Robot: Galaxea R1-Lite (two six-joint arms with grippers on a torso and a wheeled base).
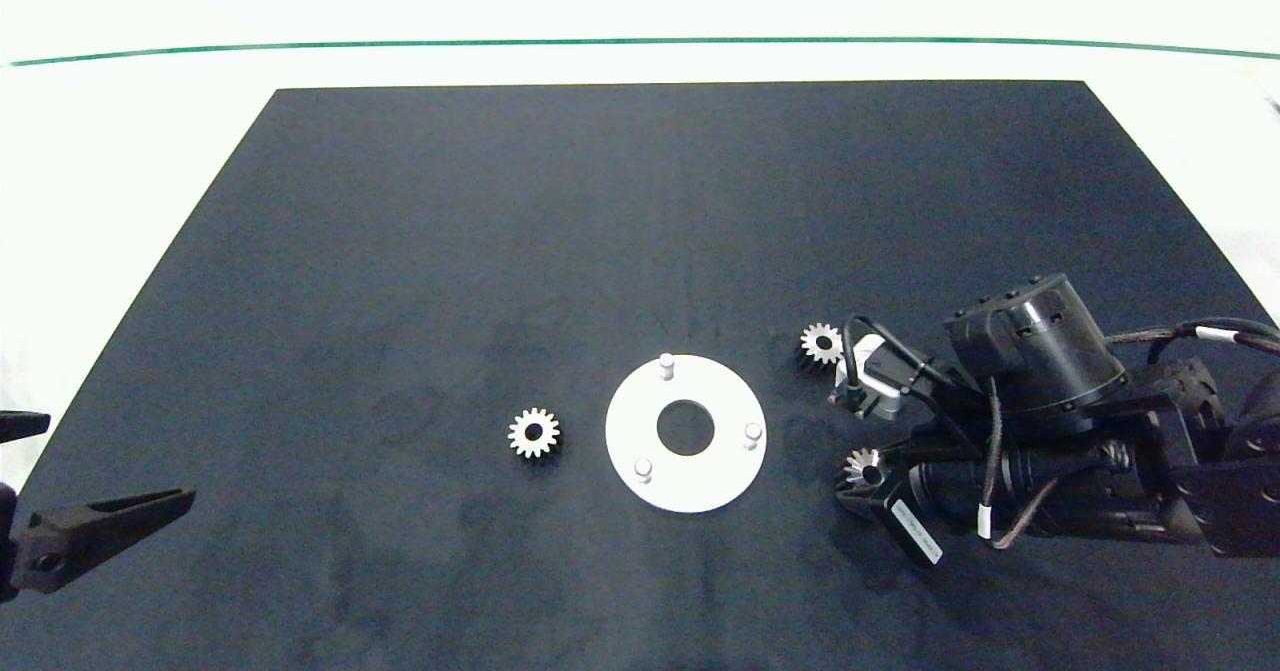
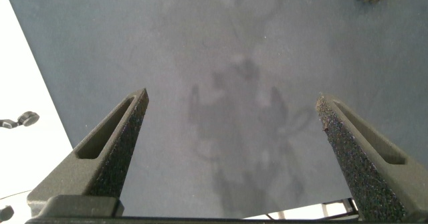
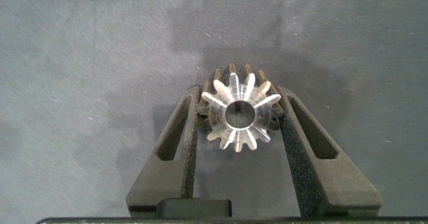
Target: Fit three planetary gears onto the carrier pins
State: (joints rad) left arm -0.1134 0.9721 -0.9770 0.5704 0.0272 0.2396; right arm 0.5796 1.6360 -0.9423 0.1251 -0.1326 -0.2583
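Looking down from the head camera, nearest to me I see my left gripper (image 1: 150,507) parked at the near left corner of the black mat (image 1: 400,251), raised and idle. Its wrist view shows the two fingers (image 2: 107,150) spread wide with nothing but mat between them.

A little further in, my right gripper (image 1: 860,471) reaches in from the right edge, just right of the white disc (image 1: 686,471). Its fingers (image 3: 177,144) are closed against the two sides of one planetary gear (image 3: 237,112), gripping it by the teeth. From the wrist camera I look straight into the bore. I cannot tell whether that gear rests on the mat or is lifted just off it.

The disc lies flat near the mat's middle, toward the near side, with its large round hole open. Three carrier pins stand on it: the near one (image 1: 643,469), the right one (image 1: 753,434) and the far one (image 1: 666,362). All three pins are bare.

A second gear (image 1: 533,433) lies flat on the mat just left of the disc, apart from it. A third gear (image 1: 821,342) sits beyond the right gripper, to the disc's far right, close to the arm's wrist cabling.

Past the mat, I see the pale table (image 1: 640,11) with a thin green line (image 1: 640,42) across it.
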